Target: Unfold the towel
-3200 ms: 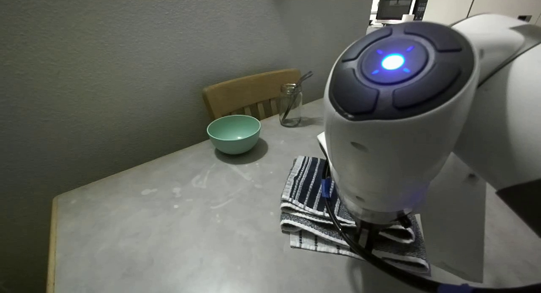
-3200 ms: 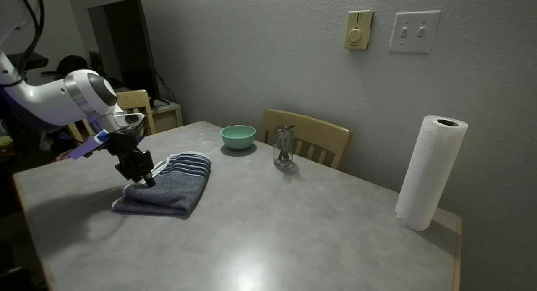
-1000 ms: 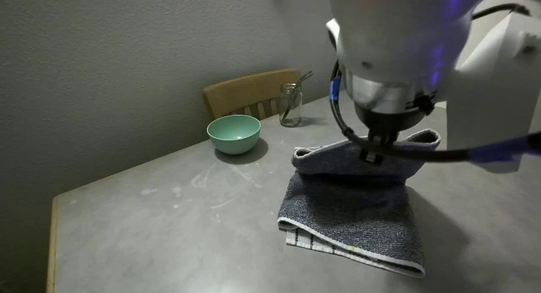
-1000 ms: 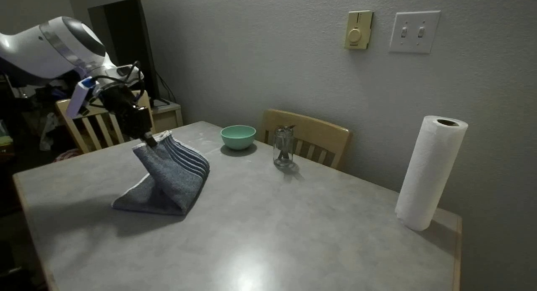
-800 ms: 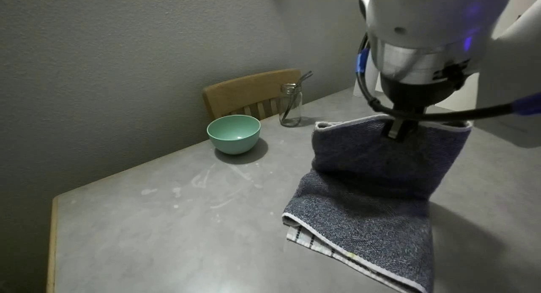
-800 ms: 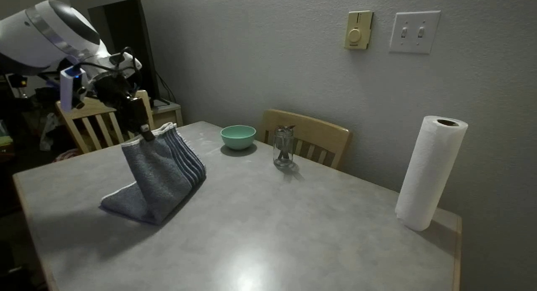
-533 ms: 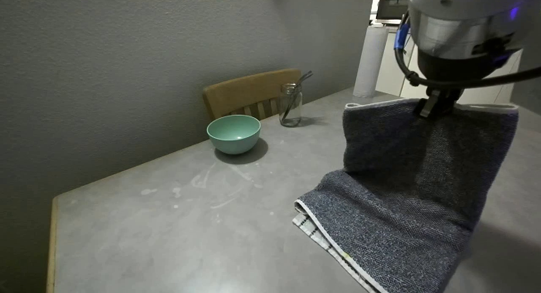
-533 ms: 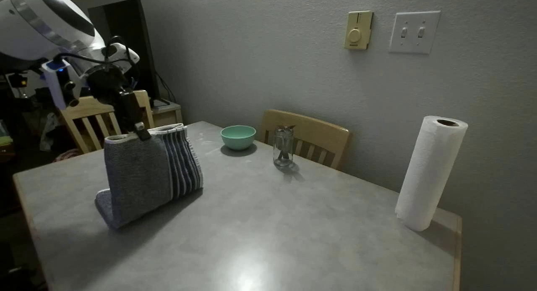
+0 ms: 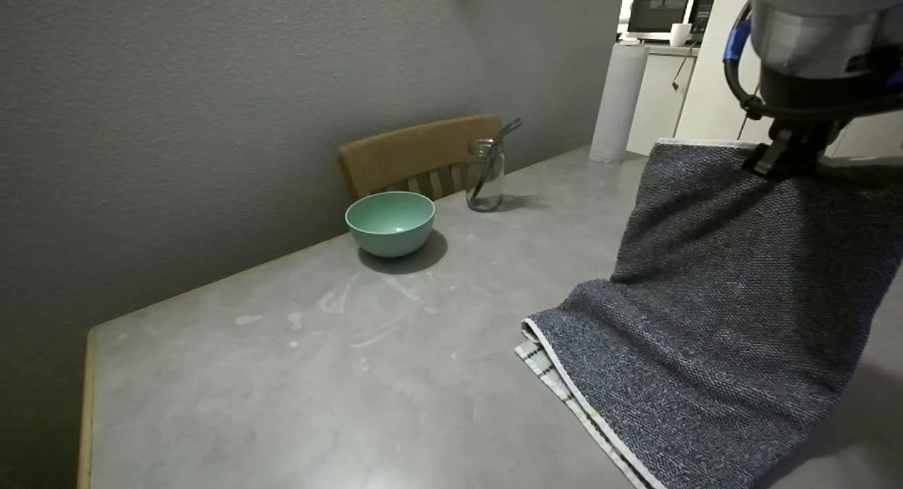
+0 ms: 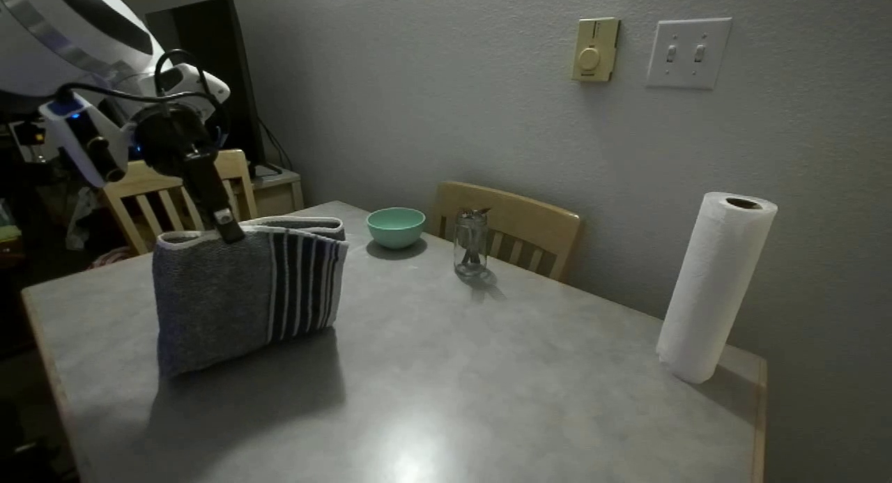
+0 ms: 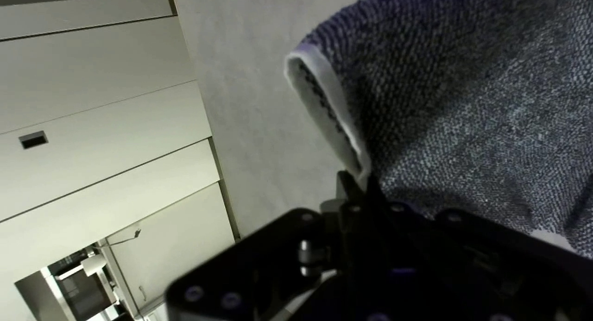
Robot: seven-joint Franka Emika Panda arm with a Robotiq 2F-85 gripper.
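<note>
A gripper (image 10: 230, 233) pinches a dark grey towel (image 10: 209, 302) by its white-trimmed edge

The jaws are pressed together on the towel's upper edge; the wrist view shows the pale trim running in between them. In an exterior view the towel hangs to the left of a teal bowl (image 10: 396, 231) and nearer the camera than the bowl, its dark-and-white stripes on the end toward the bowl. Its top edge loops back on both sides of the grip, and the cloth is folded in layers. Its lower part touches the bench (image 10: 529, 371).

To the right of the bowl, near it, stands a glass jar (image 10: 471, 249) holding slender things (image 10: 477, 212); farther right, well apart from the bowl, is a white paper roll (image 10: 714, 288). Up and right of the bowl, on the wall (image 10: 453, 86), are a beige thermostat (image 10: 596, 49), its small marking too tiny to read, and a white switch plate (image 10: 688, 53).
</note>
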